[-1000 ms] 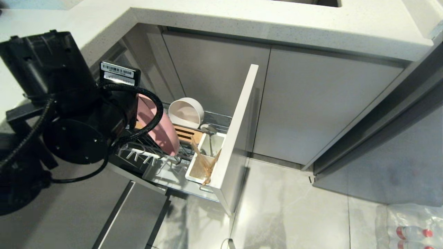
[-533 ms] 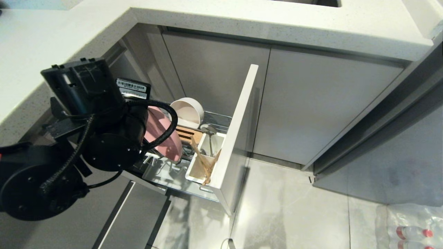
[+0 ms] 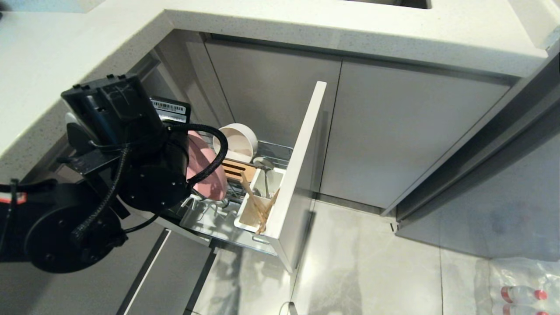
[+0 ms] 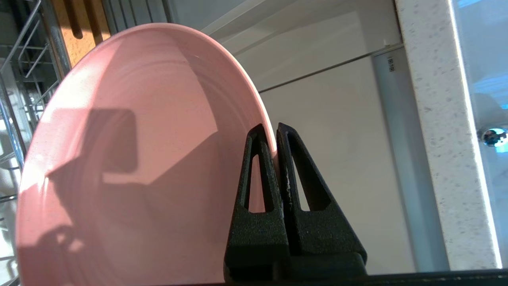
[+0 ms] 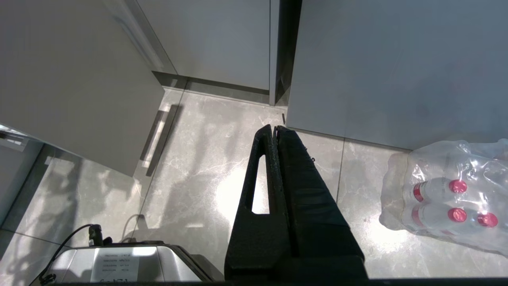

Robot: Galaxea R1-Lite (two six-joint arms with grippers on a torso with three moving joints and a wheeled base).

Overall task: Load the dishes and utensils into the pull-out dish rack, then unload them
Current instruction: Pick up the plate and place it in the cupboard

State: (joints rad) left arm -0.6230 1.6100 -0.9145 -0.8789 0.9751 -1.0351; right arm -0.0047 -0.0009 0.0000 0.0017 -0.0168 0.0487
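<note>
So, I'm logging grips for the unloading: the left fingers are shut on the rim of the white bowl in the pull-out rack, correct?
Not quite. The left gripper has its fingers shut on the rim of the pink plate, as the left wrist view shows. The white bowl sits untouched farther back in the pull-out rack.
</note>
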